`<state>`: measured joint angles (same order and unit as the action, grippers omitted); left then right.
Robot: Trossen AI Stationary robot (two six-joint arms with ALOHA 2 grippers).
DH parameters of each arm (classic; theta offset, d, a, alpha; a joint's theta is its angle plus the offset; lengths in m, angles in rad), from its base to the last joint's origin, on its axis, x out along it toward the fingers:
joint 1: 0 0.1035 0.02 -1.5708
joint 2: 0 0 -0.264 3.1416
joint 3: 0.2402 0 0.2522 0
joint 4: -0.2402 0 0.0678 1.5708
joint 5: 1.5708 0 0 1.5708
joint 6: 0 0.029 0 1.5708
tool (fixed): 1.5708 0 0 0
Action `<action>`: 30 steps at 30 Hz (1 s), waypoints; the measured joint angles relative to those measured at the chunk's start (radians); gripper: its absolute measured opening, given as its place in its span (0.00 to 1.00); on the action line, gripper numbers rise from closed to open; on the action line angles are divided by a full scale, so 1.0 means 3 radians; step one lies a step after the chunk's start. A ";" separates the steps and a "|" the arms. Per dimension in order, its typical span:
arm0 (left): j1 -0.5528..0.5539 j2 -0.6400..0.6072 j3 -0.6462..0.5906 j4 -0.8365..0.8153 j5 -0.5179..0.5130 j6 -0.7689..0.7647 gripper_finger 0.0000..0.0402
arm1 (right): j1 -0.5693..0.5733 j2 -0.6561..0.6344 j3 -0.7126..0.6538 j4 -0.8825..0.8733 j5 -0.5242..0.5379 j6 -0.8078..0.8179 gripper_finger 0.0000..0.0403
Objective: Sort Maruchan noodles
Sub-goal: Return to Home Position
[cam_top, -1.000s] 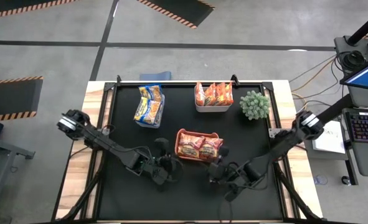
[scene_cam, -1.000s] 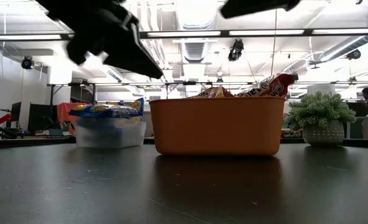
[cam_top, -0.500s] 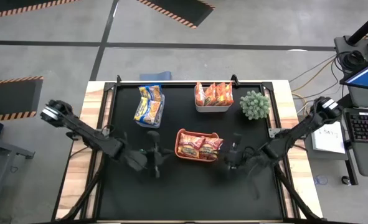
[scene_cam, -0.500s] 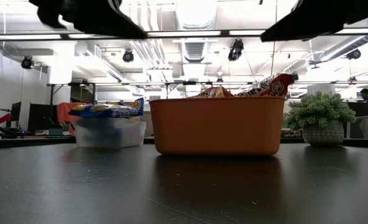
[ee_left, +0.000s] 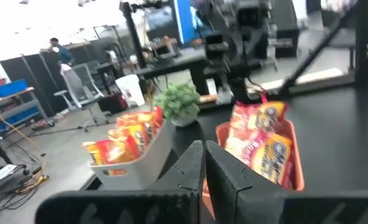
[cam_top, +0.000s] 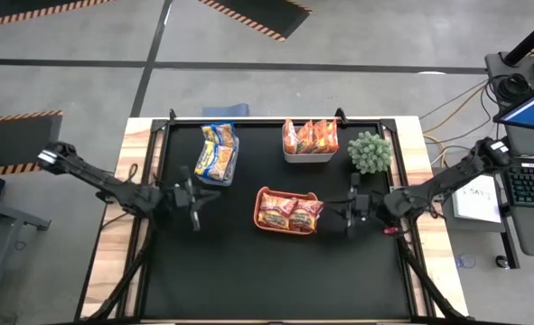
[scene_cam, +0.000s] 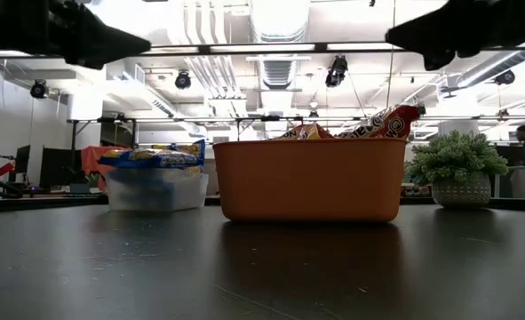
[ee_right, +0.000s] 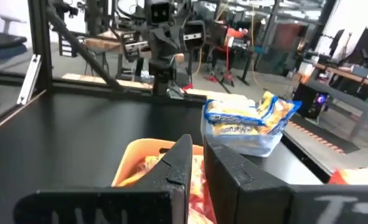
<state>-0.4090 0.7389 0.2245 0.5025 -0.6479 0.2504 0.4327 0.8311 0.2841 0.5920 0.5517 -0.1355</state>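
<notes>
Red Maruchan noodles [cam_top: 289,213] fill the orange bin [cam_top: 259,193] in the high view, blue packets [cam_top: 216,153] lie long-axis near-to-far, orange packets [cam_top: 310,135] stand on edge; left tool [cam_top: 194,200] and right tool [cam_top: 339,217] flank that bin. Wrist views show both tools closed, empty; sorting looks complete, so I next fold both arms home.

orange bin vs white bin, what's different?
Colour: the orange bin is orange, the white bin white.
Contents: the orange bin holds red packets, the white bin orange packets.
Place: the orange bin sits mid-table. The white bin sits by the table's top edge in the high view, beside the plant.
Shared: both are open-topped, each filled with one colour of packet.
</notes>
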 joint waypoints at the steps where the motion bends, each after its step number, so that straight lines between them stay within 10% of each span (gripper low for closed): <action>1: 0.0022 -0.0108 -0.0050 0.0019 0.0002 0.0002 0.00 | -0.0017 -0.0098 -0.0045 -0.0029 -0.0017 -0.0033 0.08; 30: 0.0591 -0.1785 -0.0710 -0.0488 -0.0079 0.0196 0.00 | -0.1063 -0.1391 -0.0316 -0.0753 -0.0917 -0.0158 0.08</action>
<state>-0.2318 0.2034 0.0115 0.3560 -0.6716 0.3093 0.1139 0.4140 0.1894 0.3662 0.2766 -0.1829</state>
